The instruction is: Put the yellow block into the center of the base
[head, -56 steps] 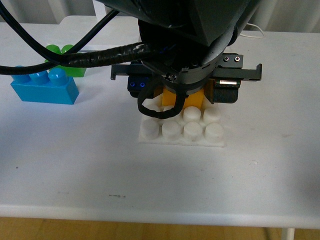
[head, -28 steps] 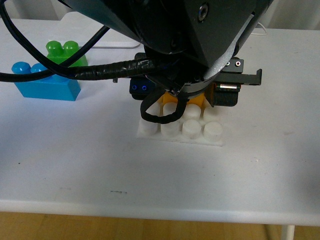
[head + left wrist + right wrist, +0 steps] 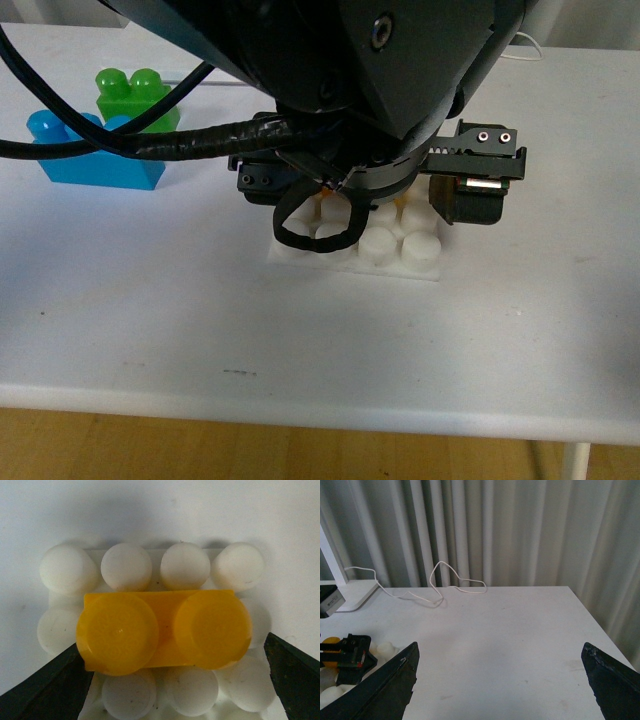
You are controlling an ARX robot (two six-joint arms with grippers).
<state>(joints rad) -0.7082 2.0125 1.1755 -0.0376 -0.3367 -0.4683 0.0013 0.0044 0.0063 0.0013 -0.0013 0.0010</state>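
In the left wrist view the yellow block (image 3: 162, 632) sits on the white studded base (image 3: 125, 565), across its middle studs, with a row of studs showing on each long side. My left gripper (image 3: 170, 680) is open around the block, and its right fingertip stands clear of the block, while the left one is right against the block's left end. In the front view the left arm covers most of the base (image 3: 400, 255), and only an orange sliver of the block (image 3: 327, 200) shows. My right gripper (image 3: 497, 685) is open above bare table, with nothing between its fingers.
A blue brick (image 3: 95, 160) and a green brick (image 3: 135, 95) stand at the back left of the table. A white cable (image 3: 440, 580) and a white lamp foot (image 3: 350, 592) lie near the curtains at the table's far edge.
The left gripper's fingers stand wider apart than a second ago. The left arm now covers more of the yellow block and base in the front view.
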